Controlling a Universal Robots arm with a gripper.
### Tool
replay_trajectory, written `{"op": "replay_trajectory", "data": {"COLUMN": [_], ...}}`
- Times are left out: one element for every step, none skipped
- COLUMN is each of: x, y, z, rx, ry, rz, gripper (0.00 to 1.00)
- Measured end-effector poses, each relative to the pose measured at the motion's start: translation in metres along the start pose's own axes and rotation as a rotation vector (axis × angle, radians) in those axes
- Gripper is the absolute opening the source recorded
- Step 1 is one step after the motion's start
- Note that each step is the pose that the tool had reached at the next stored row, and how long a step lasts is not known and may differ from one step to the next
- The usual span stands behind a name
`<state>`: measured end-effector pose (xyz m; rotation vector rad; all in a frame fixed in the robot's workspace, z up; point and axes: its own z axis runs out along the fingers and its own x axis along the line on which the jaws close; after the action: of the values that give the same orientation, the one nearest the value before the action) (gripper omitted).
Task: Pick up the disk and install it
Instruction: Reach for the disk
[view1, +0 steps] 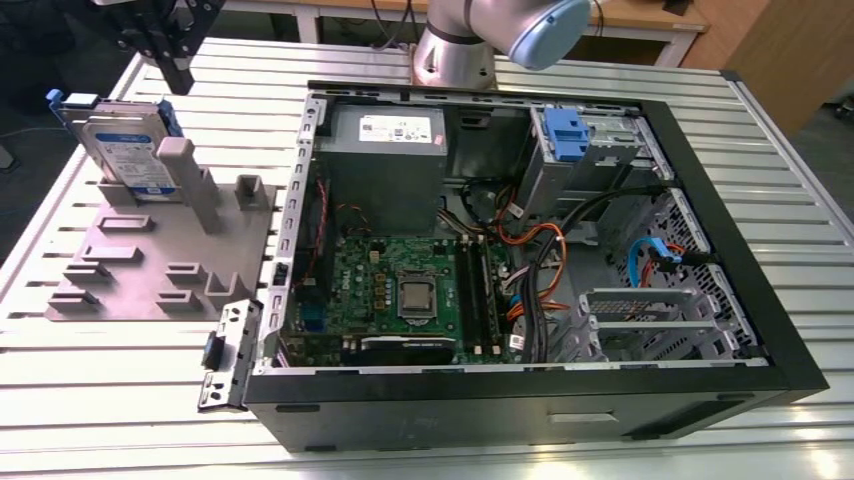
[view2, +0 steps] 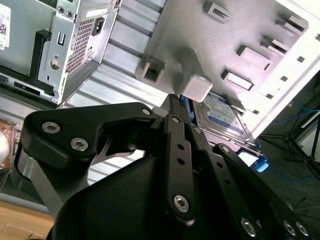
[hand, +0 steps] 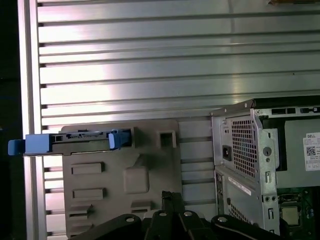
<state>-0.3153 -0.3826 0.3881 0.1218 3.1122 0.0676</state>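
The gripper (view1: 176, 72) hangs above the grey fixture (view1: 160, 270), with its two fingers (hand: 166, 196) pressed together and nothing between them. The disk (view1: 127, 150) is below the gripper and a little to the side, apart from it. It stands on its edge in a slot of the fixture, thin upper edge facing up toward the gripper. In the first wrist view, this edge runs long across, beyond the fingertips

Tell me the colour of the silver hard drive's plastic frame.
Blue; the plastic carrier frame shows best in the first wrist view.
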Motion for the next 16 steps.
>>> {"op": "replay_trajectory", "data": {"x": [0.0011,0.0024,0.0038,0.0056,0.0071,0.0093,0.0113,0.013,0.0145,0.0159,0.0172,0.0184,0.02,0.0218,0.0236,0.0254], "y": [-0.0001,-0.0001,-0.0001,-0.0001,0.0,0.0001,0.0002,0.0005,0.0011,0.0026,0.0041,0.0056,0.0066,0.0072,0.0077,0.008], "z": [0.0,-0.0001,-0.0001,-0.0001,0.0,0.0,0.0,0.0001,0.0001,0.0003,0.0005,0.0006,0.0009,0.0011,0.0012,0.0014], "rx": [0.0,0.0001,0.0001,0.0001,0.0,0.0,0.0001,0.0,0.0,0.0,0.0,0.0002,0.0,0.0,0.0,0.0], "ry": [0.0,0.0001,0.0001,0.0,0.0,0.0,0.0,-0.0001,0.0,0.0,0.0,0.0002,-0.0001,0.0,0.0,0.0], "rz": [0.0,0.0,0.0,0.0,0.0,0.0,0.0,0.0,0.0,0.0,0.0,0.0,0.0,0.001,0.0,0.0], "gripper": [0.11,0.11,0.11,0.11,0.11,0.11,0.11,0.11,0.11,0.11,0.11,0.11,0.11,0.11,0.11,0.11]}}
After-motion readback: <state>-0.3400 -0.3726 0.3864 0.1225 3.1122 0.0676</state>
